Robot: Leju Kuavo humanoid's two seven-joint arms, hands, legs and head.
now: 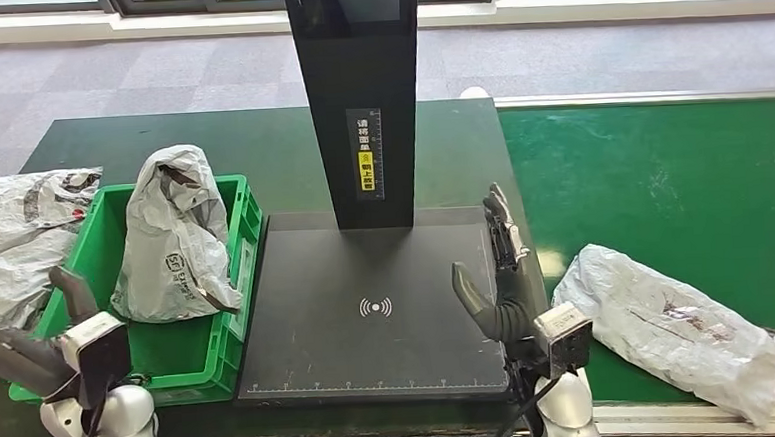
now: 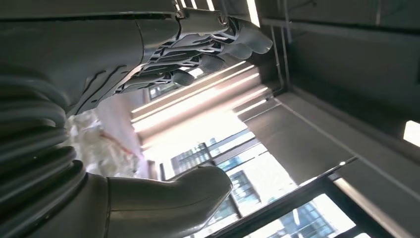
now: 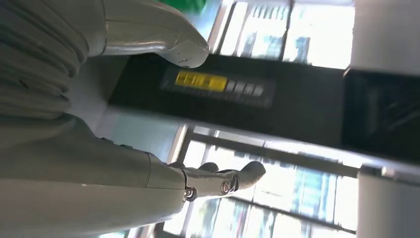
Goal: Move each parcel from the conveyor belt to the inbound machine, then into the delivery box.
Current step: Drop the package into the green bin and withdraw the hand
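Observation:
A grey plastic parcel (image 1: 670,329) lies on the green conveyor belt (image 1: 662,174) at the right. The inbound machine is a black platform (image 1: 370,340) with a scan mark and a black post (image 1: 355,90); nothing lies on the platform. A second grey parcel (image 1: 175,245) stands in the green delivery box (image 1: 224,332) at the left. My right hand (image 1: 502,273) is upright over the platform's right edge, fingers spread, holding nothing. My left hand (image 1: 20,348) hovers at the box's near left corner, thumb raised, also holding nothing. Both wrist views show each hand (image 2: 99,49) (image 3: 99,163) with thumb and fingers apart.
Another crumpled grey bag (image 1: 24,233) lies on the dark table left of the box. The yellow label on the post (image 3: 200,82) faces my right hand. Grey carpet lies beyond the table.

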